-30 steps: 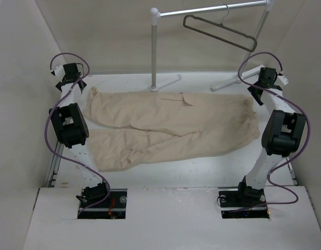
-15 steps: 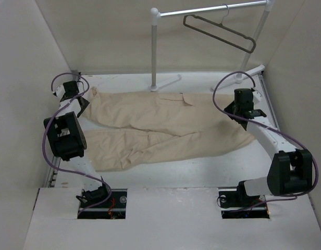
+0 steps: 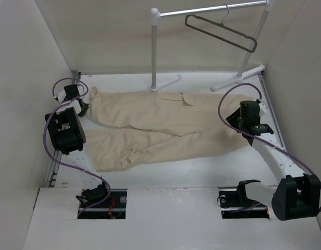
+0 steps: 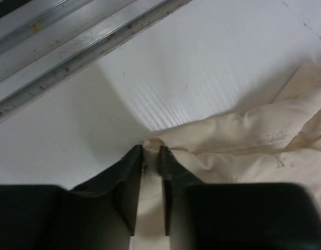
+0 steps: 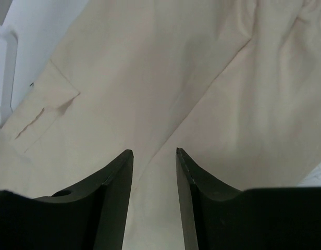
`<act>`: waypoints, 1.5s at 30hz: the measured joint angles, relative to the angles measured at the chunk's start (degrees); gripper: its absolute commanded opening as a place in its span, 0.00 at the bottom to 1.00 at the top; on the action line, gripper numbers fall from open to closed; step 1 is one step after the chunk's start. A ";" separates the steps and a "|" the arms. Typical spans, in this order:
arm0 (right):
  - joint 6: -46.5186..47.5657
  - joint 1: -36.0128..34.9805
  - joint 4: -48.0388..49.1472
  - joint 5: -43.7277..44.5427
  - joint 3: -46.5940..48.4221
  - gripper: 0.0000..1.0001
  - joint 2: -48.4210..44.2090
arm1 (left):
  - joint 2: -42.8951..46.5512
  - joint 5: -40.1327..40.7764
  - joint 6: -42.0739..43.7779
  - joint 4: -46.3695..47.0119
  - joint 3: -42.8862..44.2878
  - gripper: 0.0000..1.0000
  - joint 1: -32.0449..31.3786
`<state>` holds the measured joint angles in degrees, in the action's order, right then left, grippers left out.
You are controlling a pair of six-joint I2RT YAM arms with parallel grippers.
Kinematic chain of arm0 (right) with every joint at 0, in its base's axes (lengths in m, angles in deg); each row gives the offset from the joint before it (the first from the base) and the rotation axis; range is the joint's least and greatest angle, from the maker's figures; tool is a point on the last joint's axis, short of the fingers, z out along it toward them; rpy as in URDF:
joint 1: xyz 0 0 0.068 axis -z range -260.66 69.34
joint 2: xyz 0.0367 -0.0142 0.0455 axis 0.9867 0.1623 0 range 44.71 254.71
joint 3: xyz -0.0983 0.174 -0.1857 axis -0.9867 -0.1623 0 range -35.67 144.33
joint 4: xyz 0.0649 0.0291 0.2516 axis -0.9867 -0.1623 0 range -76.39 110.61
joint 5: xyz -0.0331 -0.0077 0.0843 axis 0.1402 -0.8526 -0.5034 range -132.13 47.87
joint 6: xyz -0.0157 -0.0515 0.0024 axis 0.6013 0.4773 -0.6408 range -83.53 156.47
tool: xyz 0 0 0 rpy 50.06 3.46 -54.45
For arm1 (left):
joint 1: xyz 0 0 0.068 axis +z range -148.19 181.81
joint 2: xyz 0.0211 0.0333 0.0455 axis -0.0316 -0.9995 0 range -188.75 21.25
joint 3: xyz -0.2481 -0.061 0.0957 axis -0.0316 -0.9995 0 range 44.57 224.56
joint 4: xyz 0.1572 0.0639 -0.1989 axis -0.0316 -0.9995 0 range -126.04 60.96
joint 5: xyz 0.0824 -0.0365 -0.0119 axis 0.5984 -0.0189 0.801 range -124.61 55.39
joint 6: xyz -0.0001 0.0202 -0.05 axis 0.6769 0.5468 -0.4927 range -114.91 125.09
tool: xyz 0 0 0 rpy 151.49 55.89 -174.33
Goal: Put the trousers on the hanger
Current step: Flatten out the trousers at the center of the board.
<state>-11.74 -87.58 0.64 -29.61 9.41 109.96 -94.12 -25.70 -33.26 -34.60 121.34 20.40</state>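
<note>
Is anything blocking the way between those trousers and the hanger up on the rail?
Nothing visible does. The trousers lie flat on the table; the hanger hangs on the rail beyond them, open air between.

The left arm (image 3: 66,130) reaches far-left, left gripper (image 4: 151,152) pinched on trousers (image 4: 244,140); the right arm (image 3: 275,156) stretches forward, right gripper (image 5: 154,152) with jaws parted.

Trousers (image 3: 165,130): plain cream-beige, no print, stitching in the same tone. Hanger (image 3: 223,34): dark grey-brown, with a pale grey wire hook. Garment rail (image 3: 155,47): white. Worktop (image 3: 202,166): white, faintly ribbed. Arms (image 3: 270,156): white links, black joints. Cables (image 3: 45,138): purple. Fingers (image 5: 116,192): matte black.
</note>
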 measured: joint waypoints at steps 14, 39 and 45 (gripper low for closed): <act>-2.51 3.74 -0.57 0.31 -3.43 0.57 -3.43 | 20.83 10.36 -3.52 -4.90 -13.29 0.32 4.94; -2.29 28.22 -2.36 -1.27 -3.91 0.53 4.52 | 49.75 15.15 -5.68 -10.67 -32.94 0.44 -28.20; -1.70 32.15 -1.44 -4.31 -4.74 0.56 8.81 | 58.07 11.15 -5.66 -11.39 -36.74 0.44 -27.91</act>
<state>-13.44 -55.43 -0.80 -33.92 4.67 118.77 -36.05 -14.56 -38.92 -45.99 84.60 -7.51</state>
